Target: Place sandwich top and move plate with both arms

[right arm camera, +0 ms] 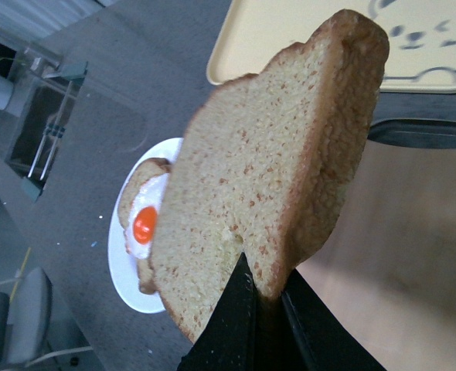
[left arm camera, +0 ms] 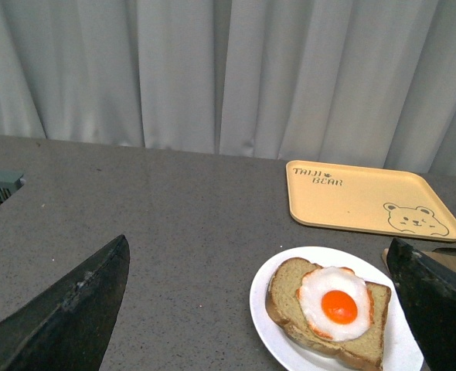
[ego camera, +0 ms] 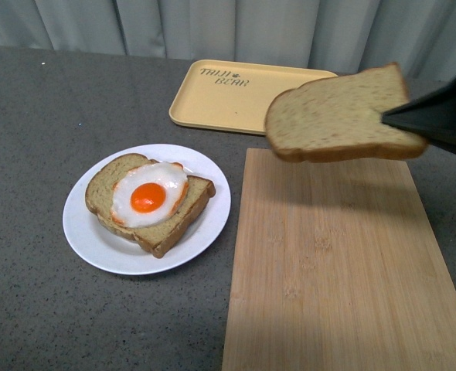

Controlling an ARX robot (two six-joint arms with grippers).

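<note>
Right end effector (ego camera: 386, 117) clamps the speckled tan wholegrain bread slice (ego camera: 336, 116) aloft over the pale wooden board (ego camera: 344, 270); the round white plate (ego camera: 89, 232) with its egg-topped slice (ego camera: 147, 199) lies left and nearer. Left end effector (left arm camera: 257, 255) gapes, empty.

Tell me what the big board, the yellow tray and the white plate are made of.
The board looks like bamboo, matt, with jointed grain strips. The tray seems matt plastic, evenly pale yellow with printed lettering. The plate could be glazed ceramic or melamine: smooth, plain white; I cannot tell which.
</note>
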